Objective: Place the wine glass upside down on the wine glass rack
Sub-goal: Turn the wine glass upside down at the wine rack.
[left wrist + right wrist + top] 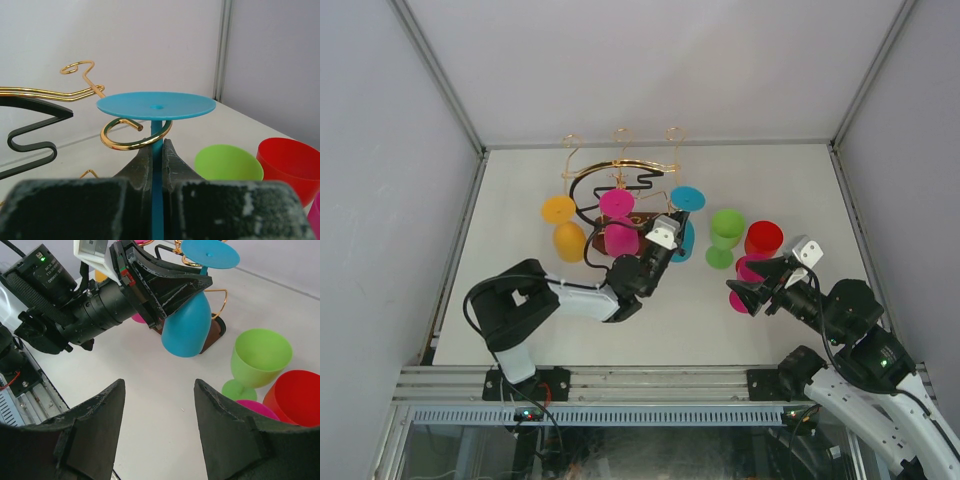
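Note:
The blue wine glass (686, 200) is upside down, foot up, at the right side of the gold wire rack (620, 165). My left gripper (672, 236) is shut on its stem (158, 131). In the left wrist view the blue foot (156, 106) sits just above a gold curled arm (120, 144), with the stem at the curl's right edge. I cannot tell whether the foot rests on the curl. The right wrist view shows the blue bowl (187, 327) hanging beside the dark base (216, 330). My right gripper (745, 290) is open and empty above the table (157, 390).
An orange glass (561, 226) and a magenta glass (618, 222) hang upside down on the rack. A green glass (725, 235), a red glass (763, 240) and another magenta glass (748, 272) stand right of the rack, close to my right gripper.

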Robot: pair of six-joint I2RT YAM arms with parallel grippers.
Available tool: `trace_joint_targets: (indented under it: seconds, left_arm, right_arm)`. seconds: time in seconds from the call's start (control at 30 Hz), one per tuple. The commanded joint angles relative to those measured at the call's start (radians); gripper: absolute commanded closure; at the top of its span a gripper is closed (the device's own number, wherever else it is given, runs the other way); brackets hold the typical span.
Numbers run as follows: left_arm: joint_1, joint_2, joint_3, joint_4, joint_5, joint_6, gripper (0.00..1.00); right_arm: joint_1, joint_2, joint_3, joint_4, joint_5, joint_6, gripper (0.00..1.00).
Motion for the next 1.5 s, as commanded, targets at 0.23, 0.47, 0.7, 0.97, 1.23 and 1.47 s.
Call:
trace_joint_targets:
  seconds: [0.23, 0.47, 0.7, 0.97, 1.23, 1.47]
  left_arm:
    - [-0.01, -0.082, -0.058, 0.056, -0.019, -0.029, 1.0]
    - [-0.023, -0.107, -0.081, 0.061, -0.021, -0.021, 1.0]
    - [-0.035, -0.113, -0.103, 0.073, -0.052, -0.01, 1.0]
    - [-0.035, -0.112, -0.106, 0.08, -0.137, -0.018, 1.0]
    - [-0.035, -0.073, -0.061, 0.078, -0.194, 0.008, 1.0]
    - [-0.019, -0.06, -0.039, 0.044, -0.204, -0.015, 0.94]
  right_arm:
    - [-0.005, -0.003, 0.039, 0.027, 0.006, -0.008, 0.43]
    - [-0.005, 0.002, 0.039, 0.029, 0.004, -0.008, 0.43]
    - [-0.005, 0.004, 0.039, 0.03, 0.003, -0.007, 0.43]
    - [-0.006, 0.016, 0.039, 0.034, -0.002, -0.006, 0.43]
    - [-0.005, 0.009, 0.039, 0.026, -0.002, -0.006, 0.43]
    - [-0.005, 0.008, 0.04, 0.024, -0.002, -0.006, 0.43]
